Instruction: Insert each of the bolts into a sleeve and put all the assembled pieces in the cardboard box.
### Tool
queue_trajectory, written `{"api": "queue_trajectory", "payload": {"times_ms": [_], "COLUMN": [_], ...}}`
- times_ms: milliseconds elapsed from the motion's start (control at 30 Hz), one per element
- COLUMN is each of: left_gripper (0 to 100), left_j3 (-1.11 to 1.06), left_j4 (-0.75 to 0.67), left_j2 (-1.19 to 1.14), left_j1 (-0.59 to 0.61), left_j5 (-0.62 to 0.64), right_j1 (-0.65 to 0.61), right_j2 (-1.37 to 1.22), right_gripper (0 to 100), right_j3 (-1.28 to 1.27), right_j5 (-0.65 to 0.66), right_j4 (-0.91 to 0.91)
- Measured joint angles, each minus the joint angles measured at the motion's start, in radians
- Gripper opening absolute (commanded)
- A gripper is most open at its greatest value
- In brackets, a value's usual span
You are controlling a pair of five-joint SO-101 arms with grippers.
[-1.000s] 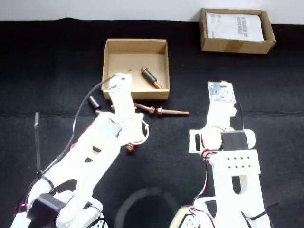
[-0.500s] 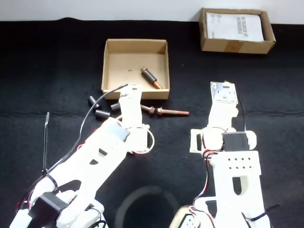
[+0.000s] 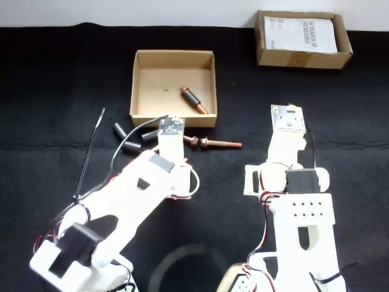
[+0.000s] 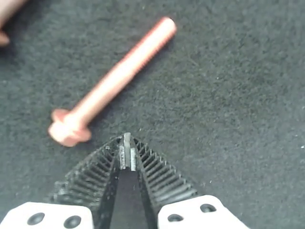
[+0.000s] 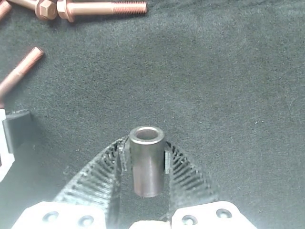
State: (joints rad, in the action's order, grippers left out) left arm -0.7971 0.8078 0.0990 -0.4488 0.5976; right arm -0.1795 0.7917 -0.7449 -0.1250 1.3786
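Observation:
My left gripper (image 4: pixel 126 142) is shut on nothing, its tips just short of the head of a copper bolt (image 4: pixel 114 78) lying on the black mat. My right gripper (image 5: pixel 147 149) is shut on a dark sleeve (image 5: pixel 147 164), held upright with its open end showing. Two more bolts (image 3: pixel 222 144) lie end to end in front of the cardboard box (image 3: pixel 134 85), which holds one assembled bolt and sleeve (image 3: pixel 193 100). Three loose sleeves (image 3: pixel 132 146) lie left of the left arm (image 3: pixel 149 182). The right wrist view also shows the pair of bolts (image 5: pixel 102 8) and a single bolt (image 5: pixel 21 71).
A second cardboard box (image 3: pixel 343 36) with a printed sheet stands at the back right. A thin black cable tie (image 3: pixel 88 152) sticks up from the left arm. The right arm (image 3: pixel 292 182) stands right of centre, with open mat between the two arms.
The left arm has swung right and pulled back from the box's front edge, uncovering the loose sleeves. The right arm has barely moved.

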Motion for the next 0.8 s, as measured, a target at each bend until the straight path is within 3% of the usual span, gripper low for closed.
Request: {"api": "queue_trajectory", "payload": {"times_ms": [467,800], "left_gripper": [1,1], "left_j3": [0.143,0.144], "left_j4": [0.002,0.002], "left_j2": [-0.061,-0.061], "left_j1": [0.25,0.282], "left_j5": [0.002,0.02], "right_j1": [0.0,0.0], "right_j2": [0.0,0.0], "right_gripper": [0.8,0.8], "right_j3": [0.0,-0.003], "right_j5": [0.002,0.032], "right_j4": [-0.011,-0.025]}}
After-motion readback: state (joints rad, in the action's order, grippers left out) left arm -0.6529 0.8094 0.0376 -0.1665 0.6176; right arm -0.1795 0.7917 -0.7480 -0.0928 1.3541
